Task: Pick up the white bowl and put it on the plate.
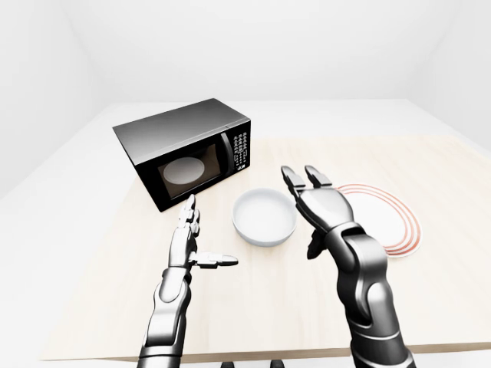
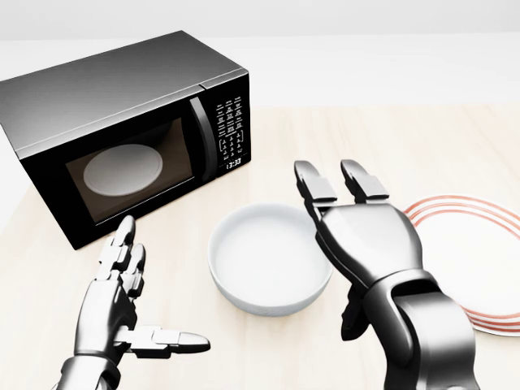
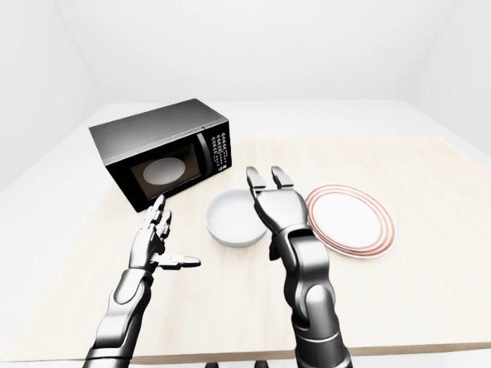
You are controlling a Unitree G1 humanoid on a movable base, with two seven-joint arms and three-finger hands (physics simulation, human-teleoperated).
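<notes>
The right hand (image 2: 361, 244) stands open, fingers spread and pointing toward the top of the head view, its palm turned toward the white bowl (image 2: 264, 264), which lies just to its left; it holds nothing. The bowl sits upright on the pale wooden table (image 3: 430, 291), between the two hands and below the black microwave (image 2: 122, 138) in the head view. As a bowl is round, it has no long axis to line up with, so the approach turns only on which side of the rim the hand meets. The right hand is plainly the nearer one: its palm overlaps the bowl's right rim in the head view, though from these angles I cannot say whether it touches the rim or hovers just beside and above it. The left hand (image 2: 122, 305) is also open and empty, thumb pointing right, well apart from the bowl at the lower left. The red-rimmed plate (image 3: 349, 218) lies on the table to the bowl's right, beyond the right hand and partly hidden by it in the head view. So the likely move is for the right hand to close on the near rim, then carry the bowl rightward to the plate.
</notes>
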